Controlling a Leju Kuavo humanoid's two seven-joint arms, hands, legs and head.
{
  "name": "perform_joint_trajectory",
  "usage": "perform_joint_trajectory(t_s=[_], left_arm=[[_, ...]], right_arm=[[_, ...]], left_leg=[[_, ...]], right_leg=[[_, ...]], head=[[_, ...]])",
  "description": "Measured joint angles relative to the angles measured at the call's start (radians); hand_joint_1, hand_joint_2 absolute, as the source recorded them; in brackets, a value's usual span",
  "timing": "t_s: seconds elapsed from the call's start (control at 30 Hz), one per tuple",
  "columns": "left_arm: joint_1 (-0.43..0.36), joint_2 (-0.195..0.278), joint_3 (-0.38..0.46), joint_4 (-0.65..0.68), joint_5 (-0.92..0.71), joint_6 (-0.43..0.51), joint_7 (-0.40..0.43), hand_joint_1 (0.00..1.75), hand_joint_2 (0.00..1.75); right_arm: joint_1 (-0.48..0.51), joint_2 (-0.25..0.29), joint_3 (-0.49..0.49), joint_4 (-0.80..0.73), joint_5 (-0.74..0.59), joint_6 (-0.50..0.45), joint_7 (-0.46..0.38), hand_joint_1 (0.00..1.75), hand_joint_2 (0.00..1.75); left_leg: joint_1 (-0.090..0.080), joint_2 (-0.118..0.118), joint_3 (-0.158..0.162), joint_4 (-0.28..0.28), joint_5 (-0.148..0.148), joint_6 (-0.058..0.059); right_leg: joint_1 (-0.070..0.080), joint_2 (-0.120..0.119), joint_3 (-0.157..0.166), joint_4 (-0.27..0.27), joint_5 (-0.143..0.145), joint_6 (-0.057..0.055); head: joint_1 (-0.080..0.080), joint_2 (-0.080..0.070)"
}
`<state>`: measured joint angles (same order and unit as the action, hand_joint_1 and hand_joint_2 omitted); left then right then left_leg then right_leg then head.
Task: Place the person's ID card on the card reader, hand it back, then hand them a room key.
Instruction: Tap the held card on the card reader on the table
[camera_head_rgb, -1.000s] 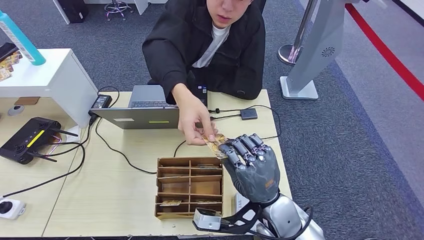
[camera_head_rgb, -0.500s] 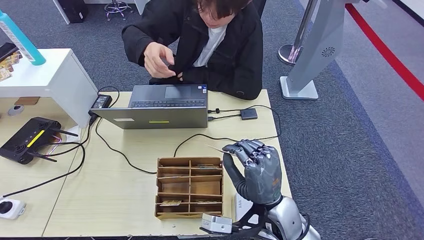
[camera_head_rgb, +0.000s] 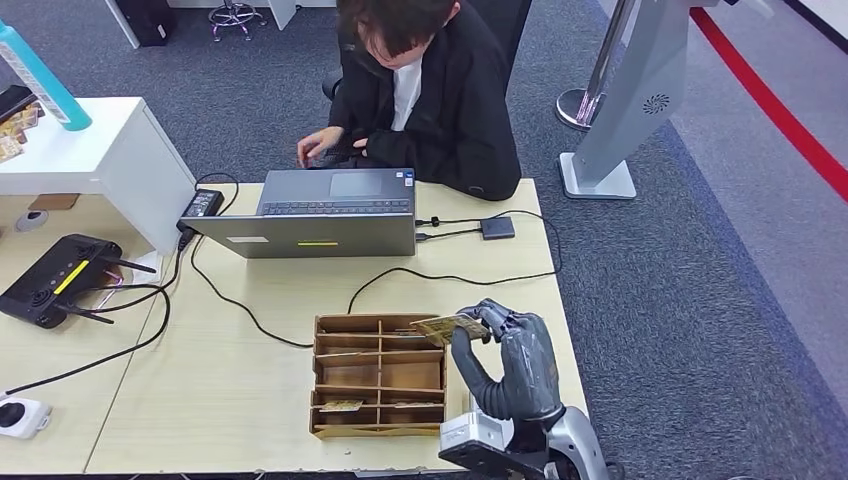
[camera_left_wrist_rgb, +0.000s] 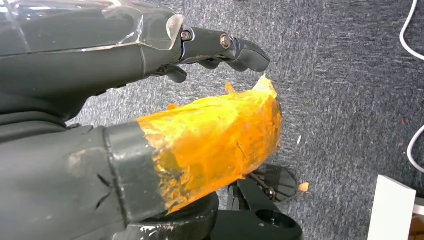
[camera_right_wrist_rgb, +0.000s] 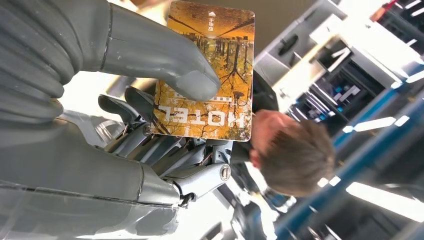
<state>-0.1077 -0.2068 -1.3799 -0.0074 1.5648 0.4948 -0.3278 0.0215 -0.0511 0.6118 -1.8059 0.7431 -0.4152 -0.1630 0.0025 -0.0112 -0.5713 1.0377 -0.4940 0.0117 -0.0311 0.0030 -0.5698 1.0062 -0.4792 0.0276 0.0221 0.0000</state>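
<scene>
Card (camera_head_rgb: 443, 327) pinched in right hand (camera_head_rgb: 507, 358), above wooden organizer (camera_head_rgb: 378, 378)

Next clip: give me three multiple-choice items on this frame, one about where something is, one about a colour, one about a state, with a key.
1. Where is the right hand?
A. over the laptop
B. beside the wooden organizer's right end
C. on the white shelf

2. What colour is the card that it holds?
A. plain white
B. blue
C. yellow-orange with a tree picture

3. What is the person doing?
A. reaching for the card
B. bent over behind the laptop, hands near their own body
C. standing turned away

Key: 1 B, the hand stands at the right end of the wooden organizer; 2 C, the right wrist view shows autumn tones and the word HOTEL; 3 B, their hands are behind the laptop, far from the card.
</scene>
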Motion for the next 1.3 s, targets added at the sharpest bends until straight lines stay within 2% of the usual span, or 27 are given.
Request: perform_joint_trajectory(t_s=[0.33, 0.7, 1.0, 1.3], left_arm=[[0.003, 0.0, 0.034, 0.001, 0.0, 0.004, -0.012, 0.0, 0.0], [0.003, -0.001, 0.045, 0.005, 0.0, 0.006, -0.016, 0.0, 0.0], [0.005, -0.001, 0.075, 0.009, 0.0, 0.002, -0.035, 0.0, 0.0], [0.008, 0.0, 0.104, 0.009, 0.0, 0.005, -0.057, 0.0, 0.0]], right_arm=[[0.09, 0.013, -0.071, 0.0, -0.173, 0.078, -0.034, 1.75, 1.75], [0.11, 0.013, -0.095, 0.002, -0.192, 0.089, -0.037, 1.75, 1.75], [0.153, 0.01, -0.104, 0.016, -0.423, 0.196, -0.067, 1.75, 1.75], [0.223, -0.016, -0.109, 0.058, -0.527, 0.22, -0.063, 1.75, 1.75]], left_leg=[[0.0, 0.0, 0.0, 0.0, 0.0, 0.0], [0.0, 0.0, 0.0, 0.0, 0.0, 0.0], [0.0, 0.0, 0.0, 0.0, 0.0, 0.0], [0.0, 0.0, 0.0, 0.0, -0.001, 0.0]], right_leg=[[0.0, 0.0, 0.0, 0.0, 0.0, 0.0], [0.0, 0.0, 0.0, 0.0, 0.0, 0.0], [0.0, 0.0, 0.0, 0.0, 0.0, 0.0], [0.0, 0.0, 0.0, 0.0, 0.0, 0.0]], head=[[0.0, 0.0], [0.0, 0.0], [0.0, 0.0], [0.0, 0.0]])
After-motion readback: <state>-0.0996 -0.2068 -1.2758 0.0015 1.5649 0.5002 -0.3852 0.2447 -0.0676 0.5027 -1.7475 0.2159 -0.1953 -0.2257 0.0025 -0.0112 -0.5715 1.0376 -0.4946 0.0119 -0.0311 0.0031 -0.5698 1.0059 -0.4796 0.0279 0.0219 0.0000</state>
